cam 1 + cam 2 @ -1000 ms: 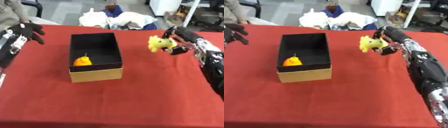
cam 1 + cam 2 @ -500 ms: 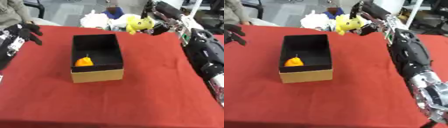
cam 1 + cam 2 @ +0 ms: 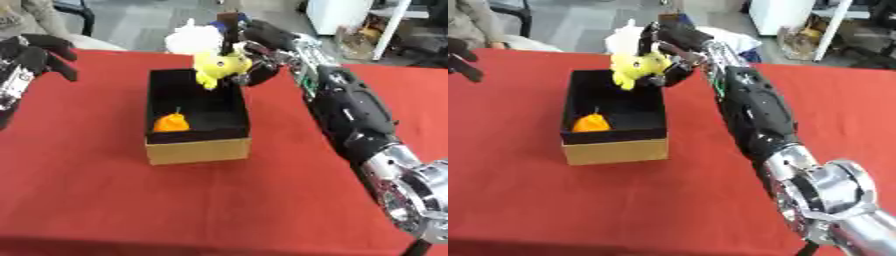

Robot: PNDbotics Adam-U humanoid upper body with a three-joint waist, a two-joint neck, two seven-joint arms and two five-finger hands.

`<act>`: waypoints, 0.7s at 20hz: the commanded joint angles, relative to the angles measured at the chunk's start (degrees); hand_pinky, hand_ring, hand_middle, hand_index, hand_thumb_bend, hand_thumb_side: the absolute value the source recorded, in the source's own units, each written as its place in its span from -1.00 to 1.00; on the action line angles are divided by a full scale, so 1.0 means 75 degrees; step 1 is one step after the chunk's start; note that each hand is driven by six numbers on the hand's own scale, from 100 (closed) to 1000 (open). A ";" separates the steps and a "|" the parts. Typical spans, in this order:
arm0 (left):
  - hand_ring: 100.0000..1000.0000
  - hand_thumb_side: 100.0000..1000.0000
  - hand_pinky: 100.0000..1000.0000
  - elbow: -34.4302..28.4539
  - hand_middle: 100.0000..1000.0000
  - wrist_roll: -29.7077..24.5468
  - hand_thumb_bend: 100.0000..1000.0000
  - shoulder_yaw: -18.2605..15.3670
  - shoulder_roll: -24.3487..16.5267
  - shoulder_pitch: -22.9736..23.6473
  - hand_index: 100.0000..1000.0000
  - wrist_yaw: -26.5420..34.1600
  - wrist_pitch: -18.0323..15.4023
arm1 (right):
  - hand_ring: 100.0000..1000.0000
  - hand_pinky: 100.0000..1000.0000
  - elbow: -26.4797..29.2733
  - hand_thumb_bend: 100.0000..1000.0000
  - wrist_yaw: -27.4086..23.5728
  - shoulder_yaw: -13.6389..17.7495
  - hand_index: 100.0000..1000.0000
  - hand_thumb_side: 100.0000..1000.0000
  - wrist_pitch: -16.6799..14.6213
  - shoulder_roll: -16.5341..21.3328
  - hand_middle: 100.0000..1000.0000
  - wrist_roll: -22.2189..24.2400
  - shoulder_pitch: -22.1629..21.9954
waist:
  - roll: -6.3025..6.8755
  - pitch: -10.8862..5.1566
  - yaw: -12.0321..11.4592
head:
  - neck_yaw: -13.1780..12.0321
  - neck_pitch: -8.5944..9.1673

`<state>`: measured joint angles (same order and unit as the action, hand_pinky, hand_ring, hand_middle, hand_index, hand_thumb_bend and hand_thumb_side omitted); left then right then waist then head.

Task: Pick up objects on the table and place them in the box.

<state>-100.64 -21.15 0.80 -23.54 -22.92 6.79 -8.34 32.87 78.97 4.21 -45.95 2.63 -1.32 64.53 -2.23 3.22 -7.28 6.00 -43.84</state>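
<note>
Now the right hand (image 3: 262, 70) is gripping the yellow toy (image 3: 219, 66) over the far end of the box (image 3: 197, 150), and an orange object (image 3: 171, 123) is lying at the near end. Probably it should be lowering inside before releasing. Meanwhile, the left hand (image 3: 44, 52) is hanging relaxed, apart.

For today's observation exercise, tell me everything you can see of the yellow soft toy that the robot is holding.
The yellow soft toy looks like a plush animal, bright yellow with small dark markings, its exact shape hard to make out. It hangs tilted in the air, held by the curled fingers of the right hand, over the far end of the open cardboard box. It appears not to touch the box. Below it, the box's black interior holds an orange object.
</note>
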 commanded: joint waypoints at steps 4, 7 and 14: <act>-0.02 0.39 0.26 -0.0115 0.15 -0.0021 -0.93 -0.0020 0.0002 -0.0154 0.48 0.0015 0.0044 | 0.47 0.42 0.0069 -0.43 0.0971 -0.0110 0.55 0.10 -0.0071 -0.0459 0.33 0.0120 -0.0013 | 0.0063 -0.0080 0.0007 | 0.0077 -0.0037; -0.02 0.39 0.27 -0.0091 0.15 -0.0022 -0.92 -0.0044 0.0010 -0.0123 0.48 -0.0019 0.0047 | 0.65 0.52 0.0142 -0.26 0.1470 -0.0273 0.85 0.57 -0.0288 -0.0496 0.69 0.0389 -0.0037 | 0.0056 -0.0079 0.0033 | 0.0066 -0.0037; -0.04 0.38 0.27 -0.0051 0.14 0.0100 -0.91 -0.0187 -0.0031 0.0019 0.47 -0.0076 0.0060 | 0.64 0.53 0.0502 -0.41 0.0667 -0.0204 0.84 0.21 -0.0781 -0.0114 0.72 0.0201 -0.0008 | 0.0019 -0.0096 0.0136 | -0.0013 -0.0037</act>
<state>-100.42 -20.77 0.24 -23.10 -22.16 6.49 -7.86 34.83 85.94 2.41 -51.30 -0.11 0.86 63.03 -2.38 3.22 -6.28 6.11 -43.84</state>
